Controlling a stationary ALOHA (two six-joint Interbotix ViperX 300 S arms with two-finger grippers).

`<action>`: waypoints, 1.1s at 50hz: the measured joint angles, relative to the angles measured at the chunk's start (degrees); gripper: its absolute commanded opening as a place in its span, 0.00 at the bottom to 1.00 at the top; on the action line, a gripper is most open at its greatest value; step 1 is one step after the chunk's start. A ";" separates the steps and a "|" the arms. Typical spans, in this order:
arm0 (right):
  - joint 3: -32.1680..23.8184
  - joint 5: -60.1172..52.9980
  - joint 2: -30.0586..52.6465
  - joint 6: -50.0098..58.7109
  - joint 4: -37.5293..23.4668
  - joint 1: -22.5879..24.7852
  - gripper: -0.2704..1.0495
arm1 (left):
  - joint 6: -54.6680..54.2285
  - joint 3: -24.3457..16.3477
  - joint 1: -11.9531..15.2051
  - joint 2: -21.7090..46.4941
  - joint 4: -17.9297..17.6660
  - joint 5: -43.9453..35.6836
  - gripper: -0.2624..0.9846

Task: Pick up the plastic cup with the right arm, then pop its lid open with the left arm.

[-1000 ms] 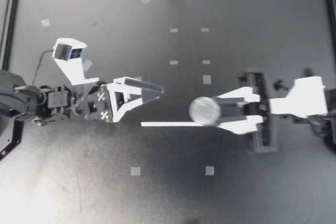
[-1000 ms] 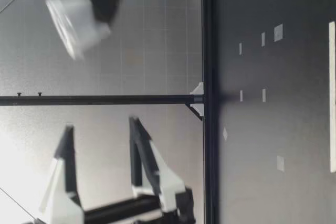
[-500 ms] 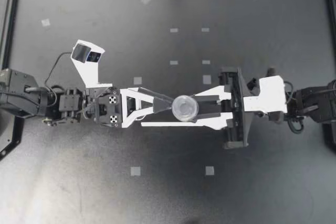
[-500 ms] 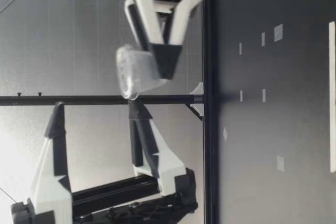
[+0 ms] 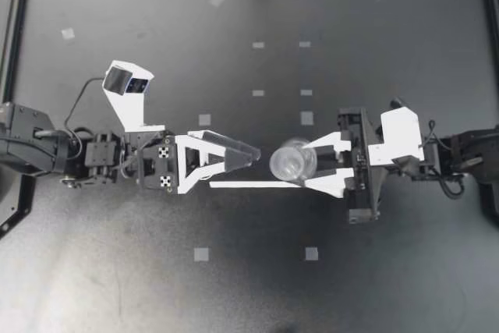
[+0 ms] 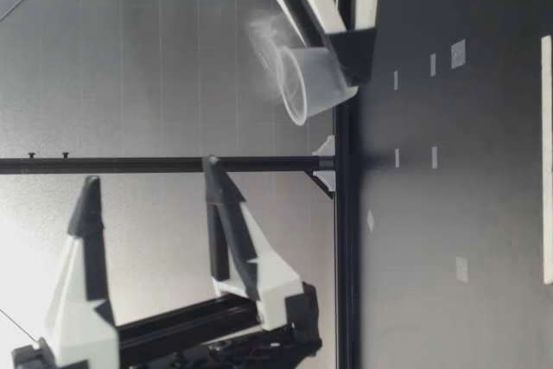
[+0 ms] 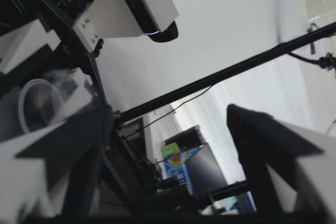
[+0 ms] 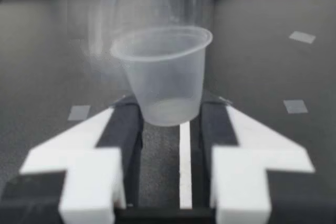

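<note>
Above the middle of the black table (image 5: 156, 271), my right gripper (image 5: 306, 165) pinches a small clear plastic cup (image 5: 290, 163) by its base, with a second clear cup, blurred, loose just above it, and my wide-spread left gripper (image 5: 251, 154) is empty.

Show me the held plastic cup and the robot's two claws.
held cup (image 8: 165, 80): right wrist view, on its clear side wall.
right claw (image 5: 306, 164): top view, midway between its fingertips, which clamp the cup.
left claw (image 5: 251, 154): top view, between its open fingertips.
</note>
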 measured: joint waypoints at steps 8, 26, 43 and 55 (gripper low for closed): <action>0.09 0.00 -2.37 0.70 -0.44 0.00 0.30 | 8.88 1.49 0.00 -0.09 0.09 0.00 0.84; -0.88 -0.44 -7.73 5.27 -1.85 0.00 0.30 | 49.66 5.10 0.09 -0.79 0.09 0.00 0.84; -1.05 -2.64 -7.29 7.56 -1.85 0.00 0.30 | 65.57 5.98 0.18 -0.79 -0.18 0.00 0.84; -1.05 -2.64 -6.77 7.47 -2.02 0.26 0.30 | 65.30 6.06 0.09 -0.70 -0.26 0.00 0.84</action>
